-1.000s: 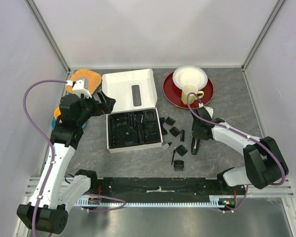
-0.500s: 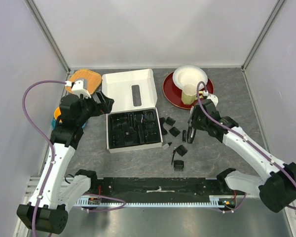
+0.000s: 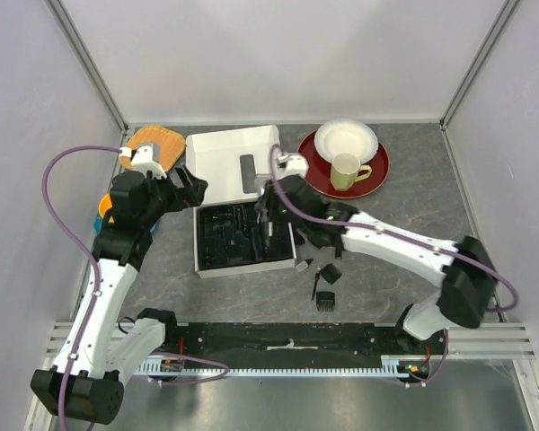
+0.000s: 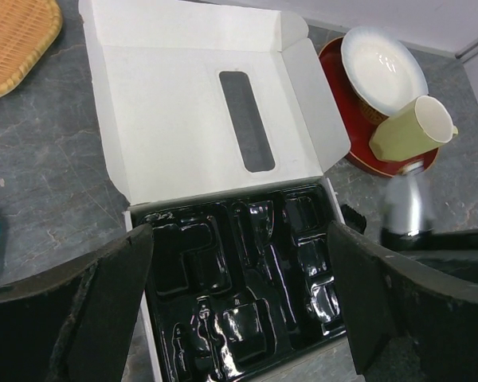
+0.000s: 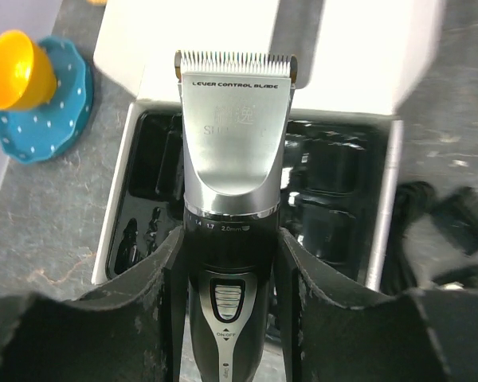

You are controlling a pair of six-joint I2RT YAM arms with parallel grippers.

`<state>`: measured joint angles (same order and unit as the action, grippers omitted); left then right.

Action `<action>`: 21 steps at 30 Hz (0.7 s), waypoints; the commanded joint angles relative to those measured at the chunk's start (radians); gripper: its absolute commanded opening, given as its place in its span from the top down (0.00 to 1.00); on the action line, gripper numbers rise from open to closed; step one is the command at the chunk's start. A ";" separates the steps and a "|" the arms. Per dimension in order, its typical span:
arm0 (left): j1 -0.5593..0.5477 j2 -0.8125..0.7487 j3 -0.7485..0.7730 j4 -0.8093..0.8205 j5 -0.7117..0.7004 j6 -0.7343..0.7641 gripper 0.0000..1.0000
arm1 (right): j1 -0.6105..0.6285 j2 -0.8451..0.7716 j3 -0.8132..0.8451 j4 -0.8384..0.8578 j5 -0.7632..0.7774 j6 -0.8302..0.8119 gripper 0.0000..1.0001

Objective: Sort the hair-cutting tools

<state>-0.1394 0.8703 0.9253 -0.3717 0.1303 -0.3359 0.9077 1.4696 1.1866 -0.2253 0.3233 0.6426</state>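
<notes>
My right gripper (image 5: 229,235) is shut on the black and silver hair clipper (image 5: 235,151) and holds it blade-forward over the black moulded tray (image 5: 338,199). In the top view the right gripper (image 3: 268,208) hangs over the tray's (image 3: 225,241) right half. The clipper shows blurred in the left wrist view (image 4: 404,208). My left gripper (image 4: 239,302) is open and empty above the tray's back left corner, and sits in the top view (image 3: 193,187) by the white box lid (image 3: 220,162). Black comb attachments (image 3: 331,272) and the thin brush (image 3: 315,287) lie right of the box.
A wicker basket (image 3: 153,144) is at the back left. A blue plate with an orange cup (image 5: 20,68) is left of the box. A red plate (image 3: 377,175) with a white bowl (image 3: 346,139) and a green mug (image 3: 345,171) stands at the back right.
My right arm has swung left with the clipper, from right of the loose attachments to over the tray. The left arm has hardly moved.
</notes>
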 commanded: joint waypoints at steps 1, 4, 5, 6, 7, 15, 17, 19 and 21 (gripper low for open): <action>0.001 -0.002 0.017 -0.016 -0.061 0.017 0.04 | 0.071 0.150 0.123 0.136 0.105 -0.054 0.95; 0.001 0.004 0.018 -0.025 -0.081 0.015 0.04 | 0.085 0.208 0.151 0.168 0.138 -0.075 0.95; 0.001 0.006 0.020 -0.026 -0.084 0.015 0.04 | 0.088 0.240 0.159 0.172 0.149 -0.083 0.96; 0.001 0.009 0.020 -0.027 -0.078 0.015 0.04 | 0.091 0.253 0.165 0.179 0.169 -0.087 0.96; 0.001 0.012 0.021 -0.026 -0.066 0.017 0.04 | 0.092 0.274 0.166 0.187 0.175 -0.095 0.96; 0.001 0.015 0.024 -0.015 -0.020 0.031 0.05 | 0.109 0.351 0.169 0.219 0.227 -0.080 0.97; 0.001 0.016 0.023 -0.015 -0.021 0.029 0.05 | 0.111 0.371 0.174 0.207 0.247 -0.061 0.97; 0.001 0.018 0.023 -0.016 -0.023 0.029 0.05 | 0.115 0.383 0.174 0.207 0.252 -0.055 0.97; 0.001 0.018 0.023 -0.015 -0.024 0.029 0.05 | 0.122 0.390 0.174 0.205 0.258 -0.052 0.97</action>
<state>-0.1394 0.8879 0.9253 -0.4042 0.1070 -0.3355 1.0153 1.8542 1.3041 -0.0914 0.5240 0.5709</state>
